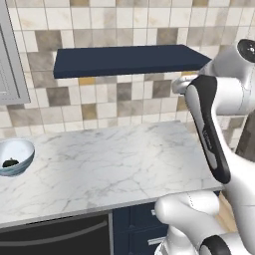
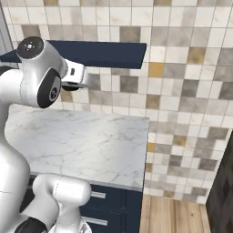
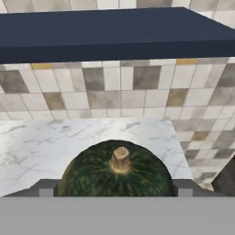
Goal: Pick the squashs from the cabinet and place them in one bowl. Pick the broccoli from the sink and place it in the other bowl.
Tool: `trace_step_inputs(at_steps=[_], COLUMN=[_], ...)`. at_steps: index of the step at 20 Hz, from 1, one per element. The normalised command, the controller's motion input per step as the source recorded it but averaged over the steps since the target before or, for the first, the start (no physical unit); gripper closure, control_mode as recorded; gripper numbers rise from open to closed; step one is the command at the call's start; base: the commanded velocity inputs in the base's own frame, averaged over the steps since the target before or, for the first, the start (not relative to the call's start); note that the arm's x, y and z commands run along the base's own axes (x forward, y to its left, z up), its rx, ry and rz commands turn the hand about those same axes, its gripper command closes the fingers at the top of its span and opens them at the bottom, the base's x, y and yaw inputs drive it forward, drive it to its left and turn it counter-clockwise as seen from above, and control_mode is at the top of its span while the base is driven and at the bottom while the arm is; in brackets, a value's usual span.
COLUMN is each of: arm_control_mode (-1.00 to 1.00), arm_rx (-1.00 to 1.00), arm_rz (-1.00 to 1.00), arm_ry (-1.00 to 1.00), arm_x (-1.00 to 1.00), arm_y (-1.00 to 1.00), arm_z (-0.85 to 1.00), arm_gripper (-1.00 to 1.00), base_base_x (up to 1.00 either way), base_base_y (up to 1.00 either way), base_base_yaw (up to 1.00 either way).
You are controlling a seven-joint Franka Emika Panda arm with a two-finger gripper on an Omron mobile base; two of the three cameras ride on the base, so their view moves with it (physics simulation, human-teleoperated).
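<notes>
A dark green squash [image 3: 117,170] with a short tan stem sits right up against the hand camera, wedged between the two dark fingertips [image 3: 47,188] that show at either side of it, so the gripper [image 3: 114,189] is grasping the squash with its jaws spread wide around it. Beyond the squash lies a white marble counter [image 3: 41,142], and above that the tiled wall [image 3: 119,92] in beige, grey and brown squares. The dark navy shelf [image 3: 114,32] runs across the top of the hand view, fixed to the wall and well above the counter. In the left base view the white arm [image 1: 214,124] bends in from the right, its wrist close under the right end of the shelf [image 1: 129,60]. At the far left edge of the counter [image 1: 109,164] stands a pale bowl [image 1: 22,149] with a small dark thing [image 1: 10,163] lying inside it, too small to name with certainty. A light grey cupboard door [image 1: 10,64] hangs at the left, and dark navy drawers [image 1: 134,224] sit under the counter. The right base view shows the counter [image 2: 91,141] ending at the right, with a wooden floor [image 2: 173,214] below.
</notes>
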Motion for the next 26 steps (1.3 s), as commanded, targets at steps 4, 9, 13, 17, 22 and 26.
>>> trace_step_inputs(at_steps=[4, 9, 13, 17, 22, 26], arm_control_mode=[-1.00, 1.00, 1.00, 1.00, 1.00, 1.00], arm_rx=[0.00, 0.00, 0.00, 0.00, 0.00, 0.00], arm_rz=[0.00, 0.00, 0.00, 0.00, 0.00, 0.00], arm_ry=[0.01, 0.00, 0.00, 0.00, 0.00, 0.00], arm_x=[-0.14, 0.00, 0.00, 0.00, 0.00, 0.00], arm_y=[0.02, 0.00, 0.00, 0.00, 0.00, 0.00], arm_z=[-0.12, 0.00, 0.00, 0.00, 0.00, 0.00], arm_gripper=[1.00, 1.00, 1.00, 1.00, 1.00, 1.00], base_base_x=[0.00, 0.00, -0.03, -0.06, -0.03, 0.00], base_base_y=[0.00, 0.22, 0.76, 0.85, 0.88, 0.85], base_base_yaw=[0.00, 0.00, 0.01, 0.00, 0.00, 0.00])
